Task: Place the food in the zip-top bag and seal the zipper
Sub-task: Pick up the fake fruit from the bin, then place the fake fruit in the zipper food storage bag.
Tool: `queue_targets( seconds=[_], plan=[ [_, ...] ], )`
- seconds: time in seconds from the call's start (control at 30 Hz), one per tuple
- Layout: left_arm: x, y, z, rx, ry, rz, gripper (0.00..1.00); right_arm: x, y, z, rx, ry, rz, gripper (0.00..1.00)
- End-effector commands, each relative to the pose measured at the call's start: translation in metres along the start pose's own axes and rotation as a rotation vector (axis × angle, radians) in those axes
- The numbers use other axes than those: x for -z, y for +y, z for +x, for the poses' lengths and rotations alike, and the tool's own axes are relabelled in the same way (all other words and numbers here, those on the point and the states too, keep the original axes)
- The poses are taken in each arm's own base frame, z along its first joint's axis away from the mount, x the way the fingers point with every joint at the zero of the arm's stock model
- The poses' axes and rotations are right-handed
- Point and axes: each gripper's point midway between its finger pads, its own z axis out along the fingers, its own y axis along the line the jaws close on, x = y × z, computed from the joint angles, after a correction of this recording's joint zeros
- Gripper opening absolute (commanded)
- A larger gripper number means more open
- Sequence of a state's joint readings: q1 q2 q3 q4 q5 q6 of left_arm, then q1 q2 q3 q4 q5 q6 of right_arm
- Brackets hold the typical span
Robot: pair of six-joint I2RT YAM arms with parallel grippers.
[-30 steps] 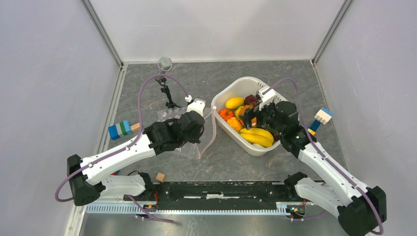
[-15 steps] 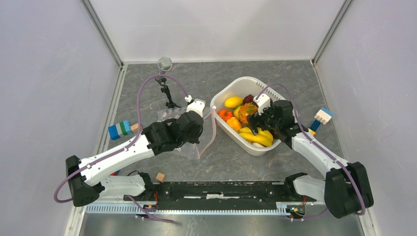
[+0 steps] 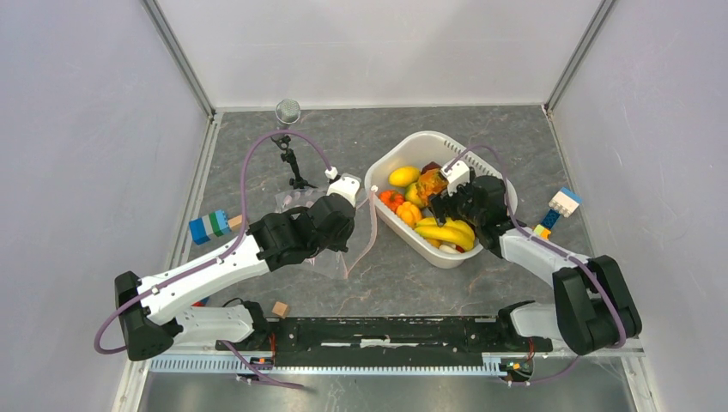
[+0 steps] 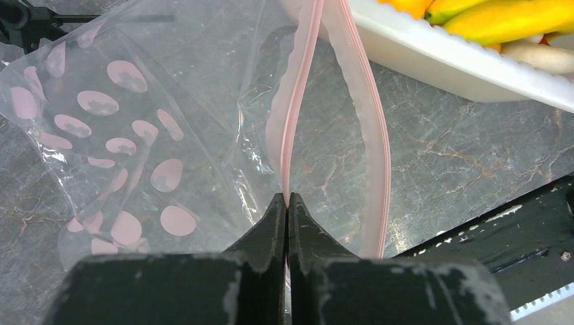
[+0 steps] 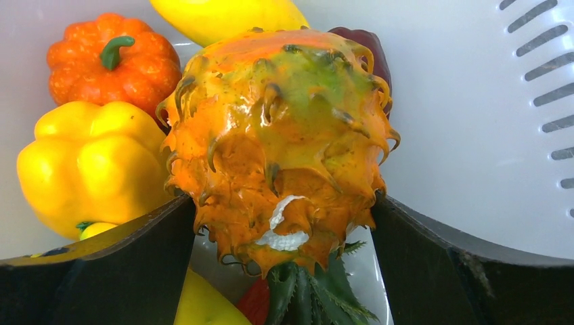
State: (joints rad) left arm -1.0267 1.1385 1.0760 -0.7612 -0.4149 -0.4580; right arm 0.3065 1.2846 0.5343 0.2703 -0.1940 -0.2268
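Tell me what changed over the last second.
The right arm moved down, lowering the right gripper into the white tub. Its fingers now flank the spiky orange fruit, but it is unclear whether they grip it. The left gripper stayed shut on the zipper, and the zip-top bag did not move.
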Motion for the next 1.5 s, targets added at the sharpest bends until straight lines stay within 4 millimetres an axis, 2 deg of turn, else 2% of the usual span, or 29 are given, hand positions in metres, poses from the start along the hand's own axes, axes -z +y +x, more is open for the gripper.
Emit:
queue_targets(
  seconds=[0.0, 0.23, 0.33, 0.4, 0.57, 0.67, 0.83, 0.97, 1.07, 1.13, 1.23, 1.3, 1.37, 1.47],
  plan=[
    [0.007, -0.002, -0.015, -0.003, -0.043, 0.022, 0.02, -0.011, -0.01, -0.012, -0.042, -0.045, 0.053, 0.98],
    [0.006, -0.003, -0.014, -0.001, -0.038, 0.026, 0.02, -0.005, -0.019, -0.036, -0.053, -0.112, 0.093, 0.96],
    [0.006, -0.003, -0.013, -0.002, -0.036, 0.025, 0.02, 0.002, -0.019, -0.052, -0.049, -0.151, 0.084, 0.76],
    [0.006, -0.003, -0.013, 0.002, -0.037, 0.024, 0.02, 0.012, -0.02, -0.07, -0.037, -0.207, 0.085, 0.68],
    [0.006, -0.003, -0.016, 0.003, -0.044, 0.02, 0.02, 0.039, -0.025, -0.109, -0.022, -0.301, 0.103, 0.58],
    [0.006, -0.002, -0.018, 0.004, -0.048, 0.015, 0.02, 0.051, -0.018, -0.124, -0.017, -0.311, 0.056, 0.55],
    [0.006, -0.001, -0.023, 0.02, -0.07, 0.008, 0.02, 0.086, 0.014, -0.163, -0.06, -0.44, -0.114, 0.54],
    [0.006, 0.0, -0.025, 0.025, -0.082, 0.003, 0.02, 0.112, 0.056, -0.181, -0.171, -0.465, -0.36, 0.53],
    [0.006, -0.003, -0.027, 0.039, -0.102, 0.018, 0.02, 0.125, 0.093, -0.179, -0.348, -0.433, -0.572, 0.49],
    [0.005, -0.005, -0.029, 0.046, -0.113, 0.025, 0.02, 0.133, 0.115, -0.177, -0.39, -0.421, -0.671, 0.49],
    [0.006, -0.005, -0.032, 0.049, -0.122, 0.026, 0.02, 0.134, 0.12, -0.176, -0.434, -0.42, -0.64, 0.49],
    [0.007, -0.002, -0.032, 0.05, -0.127, 0.014, 0.02, 0.139, 0.134, -0.174, -0.451, -0.404, -0.709, 0.48],
    [0.008, 0.003, -0.031, 0.057, -0.134, -0.009, 0.02, 0.143, 0.148, -0.168, -0.474, -0.363, -0.764, 0.48],
    [0.009, 0.008, -0.032, 0.069, -0.148, -0.03, 0.02, 0.138, 0.162, -0.154, -0.496, -0.238, -0.78, 0.46]
  ],
)
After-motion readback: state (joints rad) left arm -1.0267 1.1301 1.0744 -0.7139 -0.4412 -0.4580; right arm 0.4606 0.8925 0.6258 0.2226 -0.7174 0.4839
